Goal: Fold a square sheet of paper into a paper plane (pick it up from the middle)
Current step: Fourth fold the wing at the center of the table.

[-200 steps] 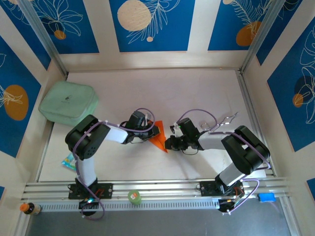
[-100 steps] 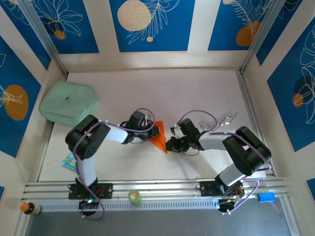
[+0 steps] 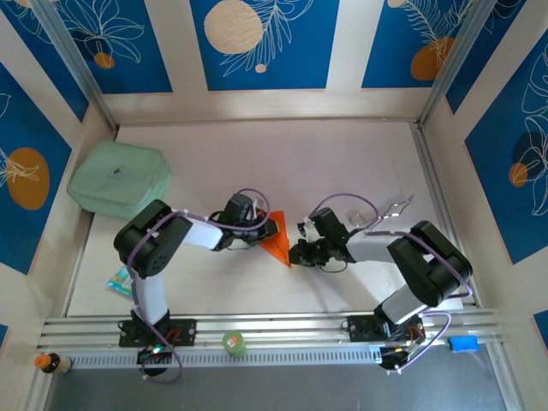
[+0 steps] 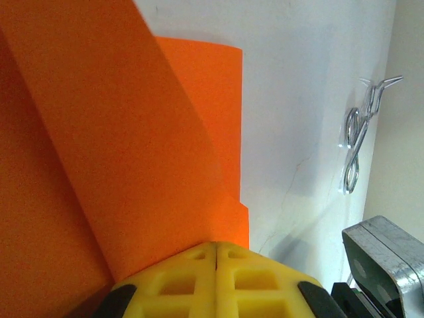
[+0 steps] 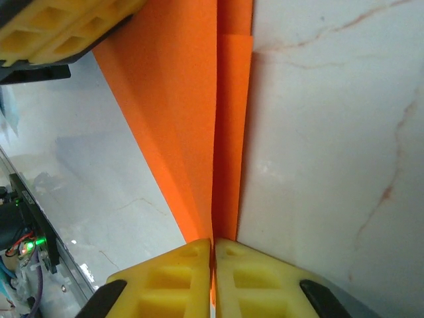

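Note:
The square sheet of paper [image 3: 276, 241] is bright orange and folded into a pointed wedge, lying mid-table between both grippers. In the right wrist view its centre crease [image 5: 215, 132] runs straight into my right gripper [image 5: 213, 246], which is shut with orange paper showing in the seam between its yellow fingers. My left gripper [image 4: 216, 246] is shut, its fingers pressed together with their tips against the paper's [image 4: 119, 146] upper layer; no paper shows between them. From above, the left gripper [image 3: 264, 232] sits at the wedge's left side. The right gripper [image 3: 294, 252] is at its lower tip.
A pale green pad [image 3: 118, 178] lies at the far left. Metal scissors [image 3: 391, 211] rest right of the grippers, also seen in the left wrist view [image 4: 358, 142]. A small green round object [image 3: 234, 343] sits on the front rail, and a small packet [image 3: 120, 280] by the left arm's base.
The right arm has shifted very slightly by the paper's lower tip. The left arm and the paper stay where they were.

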You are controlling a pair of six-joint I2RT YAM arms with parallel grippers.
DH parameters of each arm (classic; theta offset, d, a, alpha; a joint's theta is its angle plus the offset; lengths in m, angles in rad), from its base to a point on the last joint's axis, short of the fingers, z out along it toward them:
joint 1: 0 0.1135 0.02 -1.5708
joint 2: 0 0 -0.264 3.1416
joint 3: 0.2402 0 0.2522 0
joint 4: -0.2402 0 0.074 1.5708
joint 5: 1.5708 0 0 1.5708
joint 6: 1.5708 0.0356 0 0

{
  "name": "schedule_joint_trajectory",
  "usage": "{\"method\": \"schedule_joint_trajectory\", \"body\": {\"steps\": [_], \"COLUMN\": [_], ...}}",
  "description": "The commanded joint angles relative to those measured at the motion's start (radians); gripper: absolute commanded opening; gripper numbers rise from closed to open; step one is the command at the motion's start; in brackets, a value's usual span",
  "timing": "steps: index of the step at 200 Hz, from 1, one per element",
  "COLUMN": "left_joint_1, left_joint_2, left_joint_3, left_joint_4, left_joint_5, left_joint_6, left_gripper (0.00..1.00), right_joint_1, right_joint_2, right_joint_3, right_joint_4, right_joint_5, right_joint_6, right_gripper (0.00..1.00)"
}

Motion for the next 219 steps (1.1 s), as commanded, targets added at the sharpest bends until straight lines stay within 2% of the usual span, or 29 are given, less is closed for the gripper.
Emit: {"method": "schedule_joint_trajectory", "body": {"steps": [1,38,75,97,121,148,174,219], "left_joint_1": [-0.002,-0.002,0.0,0.0,0.0,0.0,0.002,0.0], "left_joint_2": [0.031,0.028,0.03,0.031,0.028,0.025,0.026,0.024], "left_joint_3": [-0.015,-0.017,-0.017,-0.018,-0.023,-0.023,-0.025,-0.029], "left_joint_4": [-0.049,-0.055,-0.054,-0.052,-0.052,-0.058,-0.061,-0.06], "left_joint_5": [-0.017,-0.019,-0.018,-0.019,-0.022,-0.023,-0.027,-0.022], "left_joint_6": [0.008,0.008,0.007,0.006,0.003,0.005,0.005,0.008], "left_gripper": [0.02,0.02,0.02,0.02,0.02,0.01,0.01,0.01], "right_joint_1": [0.008,0.01,0.011,0.019,0.019,0.019,0.022,0.014], "right_joint_2": [-0.004,-0.026,-0.037,-0.024,-0.032,-0.056,-0.046,-0.109], "right_joint_3": [-0.039,-0.045,-0.077,-0.087,-0.092,-0.098,-0.112,-0.075], "right_joint_4": [-0.072,-0.096,-0.07,-0.063,-0.07,-0.071,-0.06,-0.133], "right_joint_5": [-0.021,-0.005,-0.018,-0.016,-0.016,-0.023,-0.033,-0.008], "right_joint_6": [0.017,0.025,0.04,0.05,0.059,0.061,0.072,0.07], "right_gripper": [0.07,0.14,0.06,0.06,0.13,0.07,0.06,0.17]}}
